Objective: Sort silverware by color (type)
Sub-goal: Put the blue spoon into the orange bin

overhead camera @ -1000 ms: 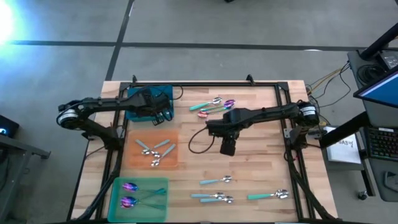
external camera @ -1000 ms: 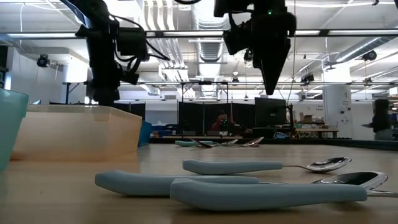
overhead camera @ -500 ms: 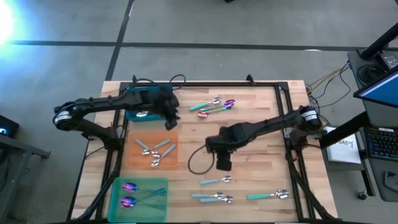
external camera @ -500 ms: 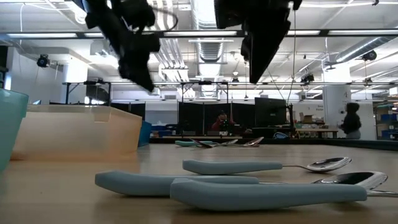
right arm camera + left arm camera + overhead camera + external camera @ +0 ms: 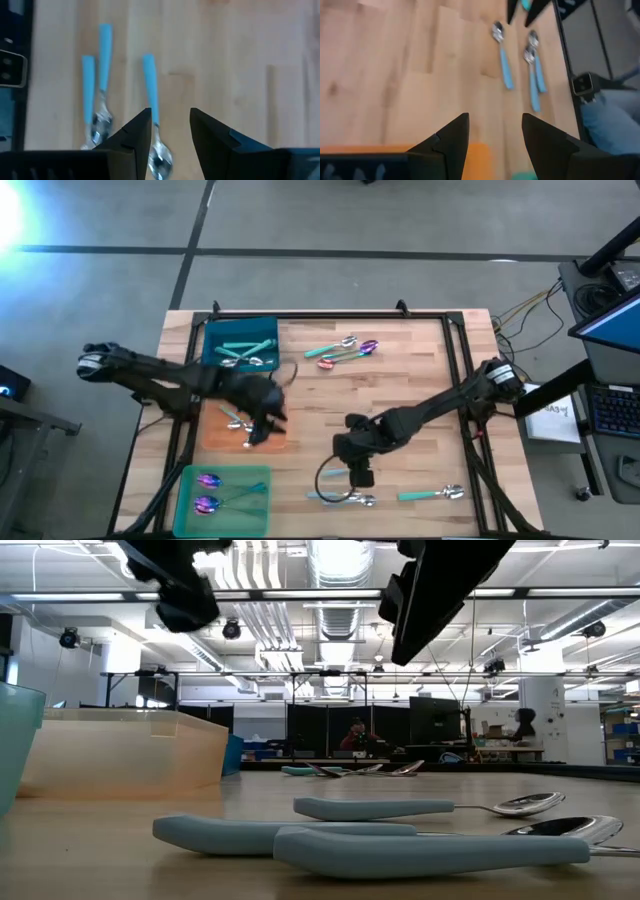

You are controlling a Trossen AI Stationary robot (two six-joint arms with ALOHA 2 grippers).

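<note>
2 dark arms, looped black cables

A wooden table (image 5: 420, 380) stood inside a black frame (image 5: 330, 316). A blue bin (image 5: 262, 332) lay at its 11 o'clock, an orange bin (image 5: 215, 435) just below it at 9, and a green bin (image 5: 250, 510) at 7. Off the table at 3 o'clock sat a keyboard (image 5: 612, 412), a laptop screen (image 5: 615, 315) and some loose wires (image 5: 525, 308). In the low view a person (image 5: 357, 734) sat far back in the room.
</note>
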